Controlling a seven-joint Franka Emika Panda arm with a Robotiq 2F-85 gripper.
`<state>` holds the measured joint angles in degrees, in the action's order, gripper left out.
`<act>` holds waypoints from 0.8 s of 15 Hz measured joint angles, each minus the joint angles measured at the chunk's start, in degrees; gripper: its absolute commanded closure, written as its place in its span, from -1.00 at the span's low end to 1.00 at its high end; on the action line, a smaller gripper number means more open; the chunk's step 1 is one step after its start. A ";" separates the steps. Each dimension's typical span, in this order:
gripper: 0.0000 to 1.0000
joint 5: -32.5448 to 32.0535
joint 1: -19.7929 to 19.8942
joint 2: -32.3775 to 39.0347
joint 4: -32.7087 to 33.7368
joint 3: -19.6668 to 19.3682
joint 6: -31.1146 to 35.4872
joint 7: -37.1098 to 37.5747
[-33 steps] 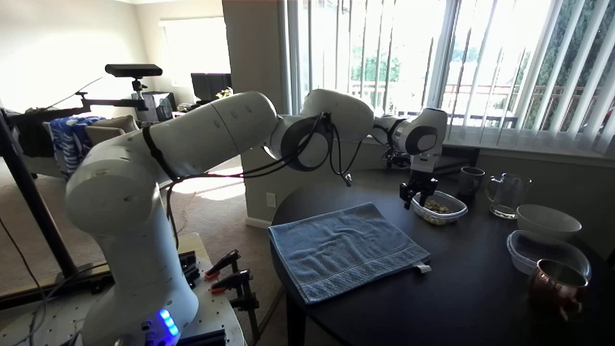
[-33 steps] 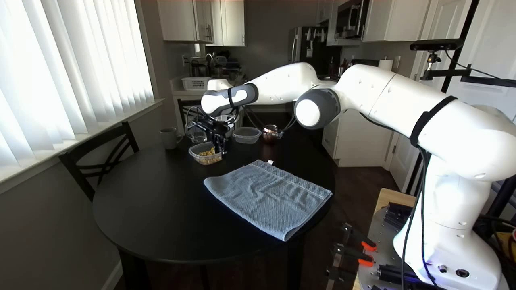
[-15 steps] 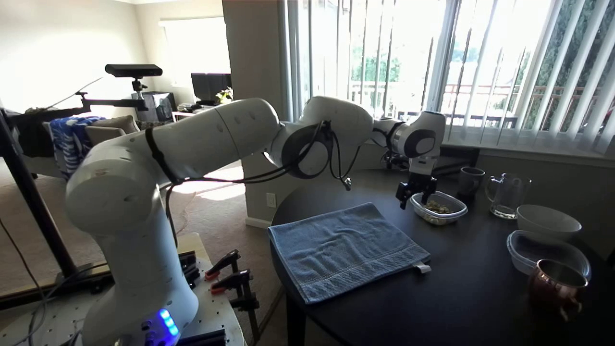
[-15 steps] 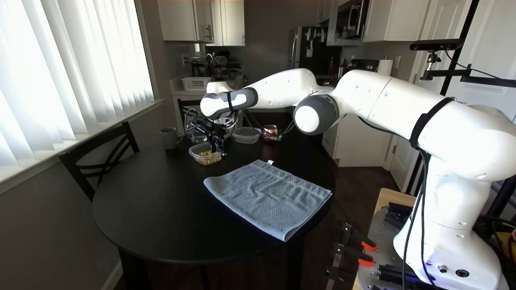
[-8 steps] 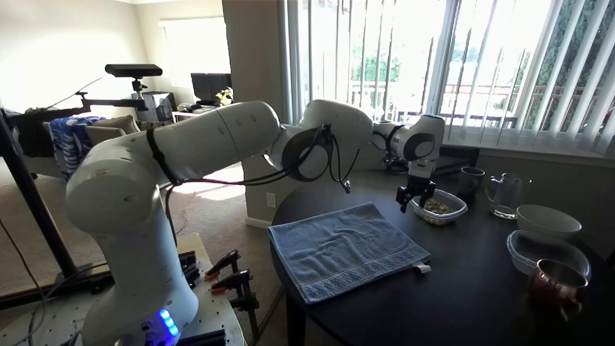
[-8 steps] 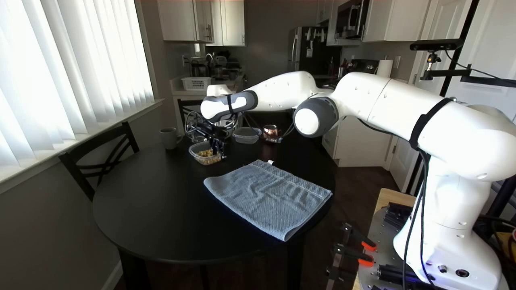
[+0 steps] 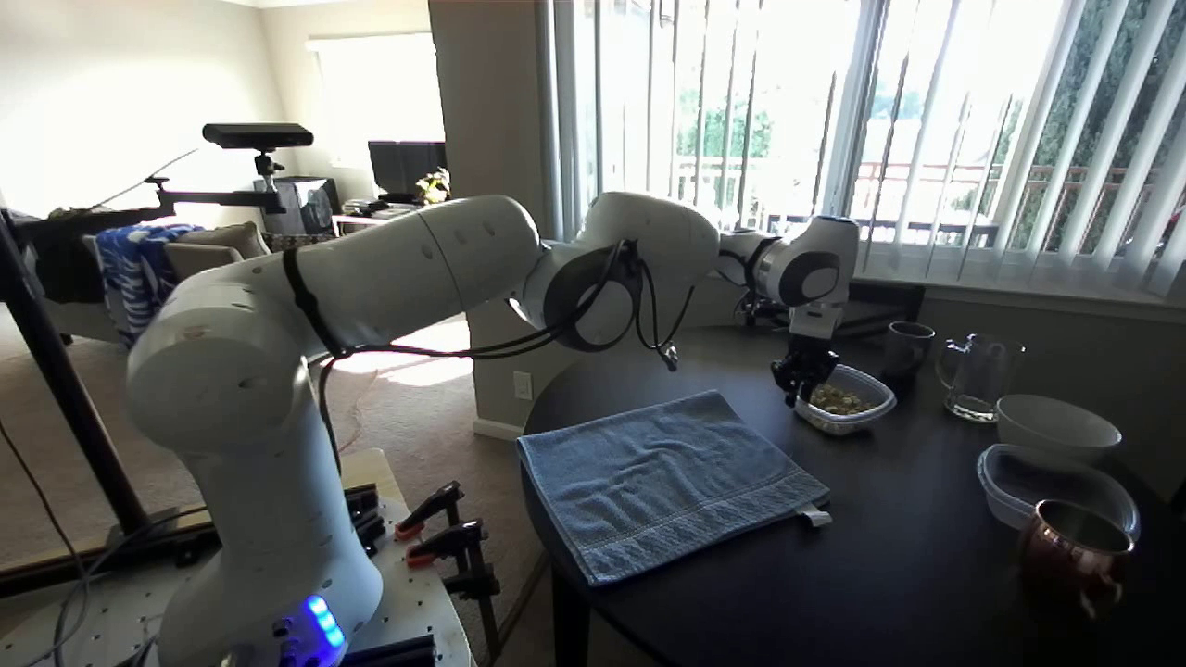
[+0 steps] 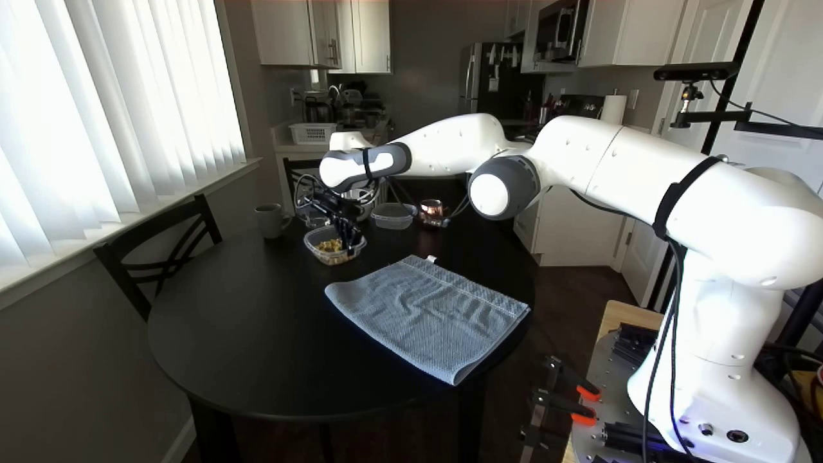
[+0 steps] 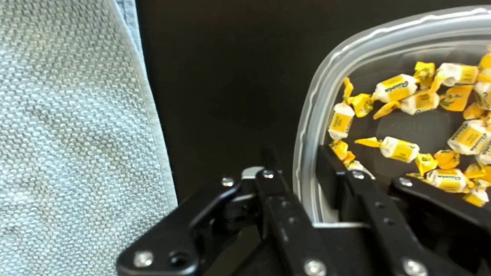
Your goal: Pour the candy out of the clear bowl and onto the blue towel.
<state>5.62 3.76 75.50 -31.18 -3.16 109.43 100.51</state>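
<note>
Wrist view: your gripper (image 9: 300,167) straddles the left rim of the clear bowl (image 9: 316,107); can't tell if you're pinching it. Candy (image 9: 401,149) inside; blue towel (image 9: 76,145) left, apart.

- Bowl (image 9: 311,115): cut by the wrist view's right edge; the lower stretch of its rim runs under the jaws.
- Candy (image 9: 399,149): some pieces cut by that edge, others partly behind the jaws; in both exterior views single pieces are too small to tell.
- Jaws: astride the bowl's wall, tips blurred; whether both touch it, cannot tell.
- Towel (image 9: 73,153): runs off the wrist view left, top and bottom.
- Tub (image 7: 1005,500): partly hidden by the copper mug (image 7: 1075,556).
- Bench (image 7: 815,602): cut by the bottom edge.
- Arm (image 8: 585,154): shoulder cut by the right edge.
</note>
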 measured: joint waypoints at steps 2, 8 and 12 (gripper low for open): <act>1.00 0.00 0.00 0.00 0.37 0.00 0.00 0.00; 0.34 0.00 0.01 0.00 0.47 0.00 0.00 0.00; -0.02 0.00 0.03 0.01 0.47 0.00 0.00 0.00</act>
<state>5.62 3.79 75.51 -30.71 -3.16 109.43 100.51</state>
